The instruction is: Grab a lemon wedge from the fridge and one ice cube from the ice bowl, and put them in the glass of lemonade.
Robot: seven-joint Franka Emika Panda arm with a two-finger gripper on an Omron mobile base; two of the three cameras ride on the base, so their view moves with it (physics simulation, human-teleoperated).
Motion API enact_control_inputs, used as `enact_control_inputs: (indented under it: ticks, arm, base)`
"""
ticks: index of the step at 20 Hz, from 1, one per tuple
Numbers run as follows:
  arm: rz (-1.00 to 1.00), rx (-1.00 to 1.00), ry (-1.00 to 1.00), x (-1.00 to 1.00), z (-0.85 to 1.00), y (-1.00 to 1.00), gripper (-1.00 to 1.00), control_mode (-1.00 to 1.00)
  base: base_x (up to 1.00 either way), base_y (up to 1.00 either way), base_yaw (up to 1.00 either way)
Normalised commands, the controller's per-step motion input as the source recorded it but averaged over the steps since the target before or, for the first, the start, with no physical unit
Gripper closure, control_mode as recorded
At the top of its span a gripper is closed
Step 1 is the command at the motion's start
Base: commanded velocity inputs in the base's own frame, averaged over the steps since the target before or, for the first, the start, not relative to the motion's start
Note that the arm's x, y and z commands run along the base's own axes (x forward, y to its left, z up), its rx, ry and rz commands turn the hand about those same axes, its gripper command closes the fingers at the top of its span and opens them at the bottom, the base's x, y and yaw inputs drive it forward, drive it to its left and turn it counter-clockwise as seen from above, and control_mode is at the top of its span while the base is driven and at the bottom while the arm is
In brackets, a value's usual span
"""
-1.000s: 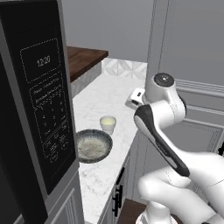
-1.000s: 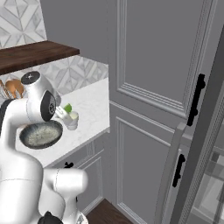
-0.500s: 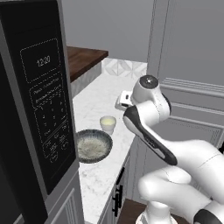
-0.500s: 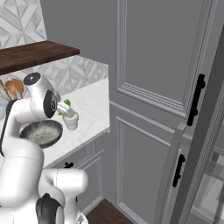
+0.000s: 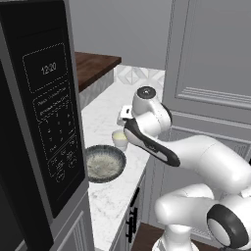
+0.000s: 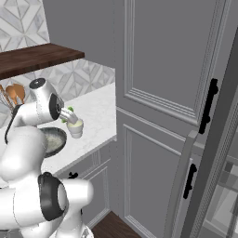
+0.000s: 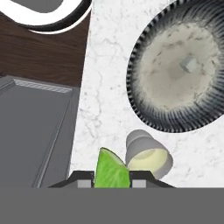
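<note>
Wedge (image 7: 111,169) sits pinched between the 2 tips of the end effector (image 7: 112,180), which is narrow and closed on it, just beside the glass (image 7: 148,156) rim and not over its mouth. Glass stands on the worktop (image 7: 105,109) close to the bowl (image 7: 144,103), which carries 1 ice cube (image 7: 189,64).

Risks, as I judge them:
1. Letting go now could drop the wedge onto the worktop beside the glass, since it is offset from the opening.
2. Sliding sideways too low could knock the glass over, spilling lemonade toward the bowl.
3. A thin grip on a slick wedge may slip.
</note>
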Motion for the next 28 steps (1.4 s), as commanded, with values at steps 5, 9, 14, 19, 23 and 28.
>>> enact_control_inputs:
  ticks: [5, 9, 14, 19, 23, 28]
  arm:
    - [0.0, 0.0, 0.2, 0.51, -0.32, 0.2, 1.0, -1.0]
    - [0.0, 0.0, 0.06, 0.39, -0.23, 0.02, 1.0, -1.0]
    - [0.0, -0.03, 0.0, 0.37, -0.41, 0.0, 1.0, -1.0]
    - [0.0, -0.05, 0.0, 0.28, -0.4, 0.09, 1.0, -1.0]
    - [0.0, -0.03, 0.0, 0.18, -0.18, 0.21, 1.0, -1.0]
    - [0.0, -0.01, 0.0, 0.3, -0.13, 0.13, 1.0, -1.0]
  base:
    - [0.0, 0.0, 0.0]
    - [0.0, 0.0, 0.0]
    - [0.0, 0.0, 0.0]
    - [0.0, 0.0, 0.0]
    - [0.0, 0.0, 0.0]
    - [0.0, 0.0, 0.0]
